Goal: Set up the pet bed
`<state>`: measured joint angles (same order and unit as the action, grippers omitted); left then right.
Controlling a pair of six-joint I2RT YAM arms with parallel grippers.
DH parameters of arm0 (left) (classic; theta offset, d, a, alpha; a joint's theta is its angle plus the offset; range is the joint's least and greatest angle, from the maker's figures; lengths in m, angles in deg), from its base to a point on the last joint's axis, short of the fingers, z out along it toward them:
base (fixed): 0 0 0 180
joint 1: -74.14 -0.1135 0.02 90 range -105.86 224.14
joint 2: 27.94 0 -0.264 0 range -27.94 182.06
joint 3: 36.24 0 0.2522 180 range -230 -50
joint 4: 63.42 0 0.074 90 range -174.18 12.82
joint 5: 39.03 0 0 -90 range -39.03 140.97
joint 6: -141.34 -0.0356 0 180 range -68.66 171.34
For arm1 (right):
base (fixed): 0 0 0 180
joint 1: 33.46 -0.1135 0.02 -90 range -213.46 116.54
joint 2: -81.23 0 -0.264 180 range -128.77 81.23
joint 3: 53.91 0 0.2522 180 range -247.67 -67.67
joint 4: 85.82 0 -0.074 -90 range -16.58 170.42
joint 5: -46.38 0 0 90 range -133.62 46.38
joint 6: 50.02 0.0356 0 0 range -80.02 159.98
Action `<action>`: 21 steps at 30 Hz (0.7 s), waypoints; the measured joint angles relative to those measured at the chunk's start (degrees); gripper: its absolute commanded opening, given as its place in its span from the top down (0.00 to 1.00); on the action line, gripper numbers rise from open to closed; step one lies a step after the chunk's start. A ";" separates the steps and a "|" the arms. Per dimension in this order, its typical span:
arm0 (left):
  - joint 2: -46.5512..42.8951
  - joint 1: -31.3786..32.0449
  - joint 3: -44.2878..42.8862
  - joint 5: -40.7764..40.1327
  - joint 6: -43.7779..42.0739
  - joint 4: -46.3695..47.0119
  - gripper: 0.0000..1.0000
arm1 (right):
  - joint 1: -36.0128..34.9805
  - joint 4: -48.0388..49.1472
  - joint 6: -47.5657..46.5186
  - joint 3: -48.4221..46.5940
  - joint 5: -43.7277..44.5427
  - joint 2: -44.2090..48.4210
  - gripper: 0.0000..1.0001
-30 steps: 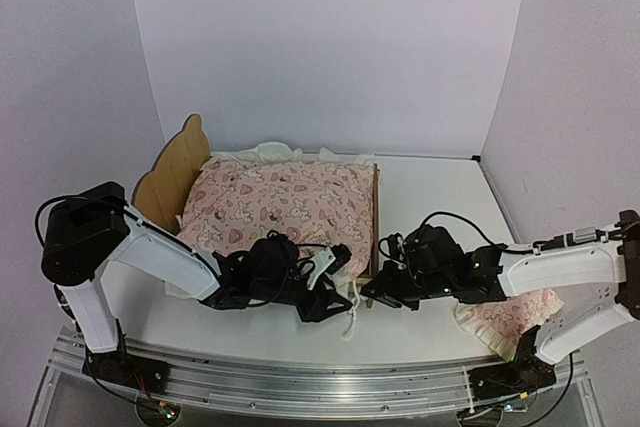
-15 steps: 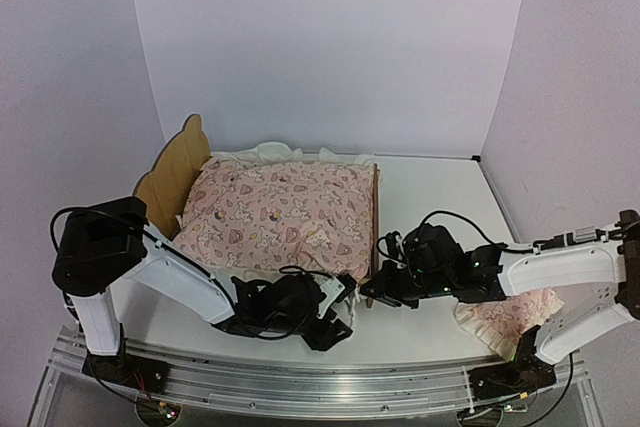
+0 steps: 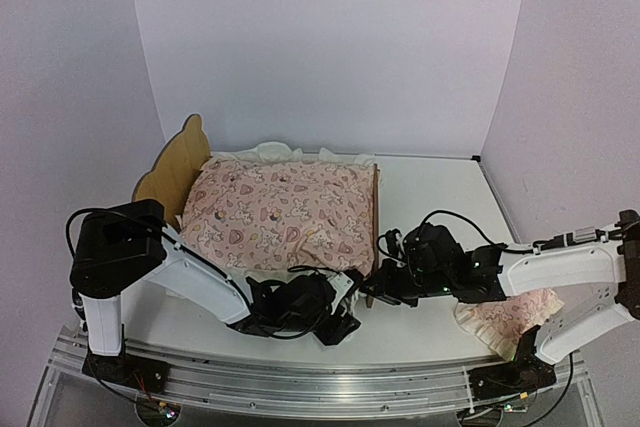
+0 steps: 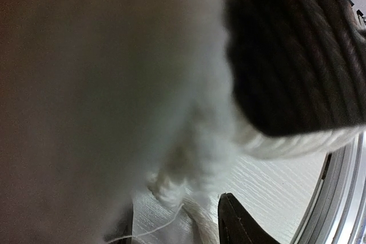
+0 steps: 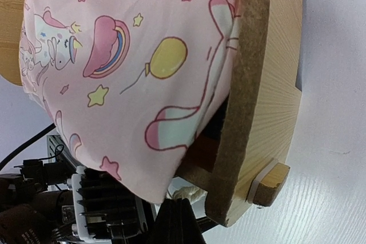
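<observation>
The pet bed (image 3: pixel 176 169) stands left of centre, its plywood headboard at the left and its footboard (image 5: pixel 269 84) at the right. A pink printed cover (image 3: pixel 285 209) lies over it, hanging past the near right corner (image 5: pixel 131 55). My left gripper (image 3: pixel 336 315) sits low at that corner. In its wrist view blurred cream cloth (image 4: pixel 114 84) and the other gripper's dark ribbed fingertip (image 4: pixel 297 55) fill the frame; its jaws (image 4: pixel 177 221) stand apart over a white cord (image 4: pixel 203 227). My right gripper (image 5: pixel 182 218) is shut, its tip just below the cover's edge, beside the footboard's leg (image 5: pixel 269 184).
A small pink ruffled pillow (image 3: pixel 510 315) lies at the near right under my right arm. The metal rail (image 3: pixel 320 377) runs along the table's near edge. White walls close in on three sides. Bare table lies right of the bed.
My left arm has come down and slightly toward the near edge, ending low at the near right corner. The hanging white cord is now partly hidden from above. The right arm stays put.
</observation>
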<state>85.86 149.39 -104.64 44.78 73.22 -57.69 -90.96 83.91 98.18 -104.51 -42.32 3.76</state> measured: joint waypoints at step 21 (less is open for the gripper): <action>0.04 4.35 -2.97 -8.35 3.17 -8.36 0.72 | 0.11 0.20 -2.93 -0.76 -0.27 -1.81 1.00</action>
<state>85.91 153.74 -107.62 36.42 76.40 -66.05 -90.85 84.10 95.24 -105.28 -42.59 1.95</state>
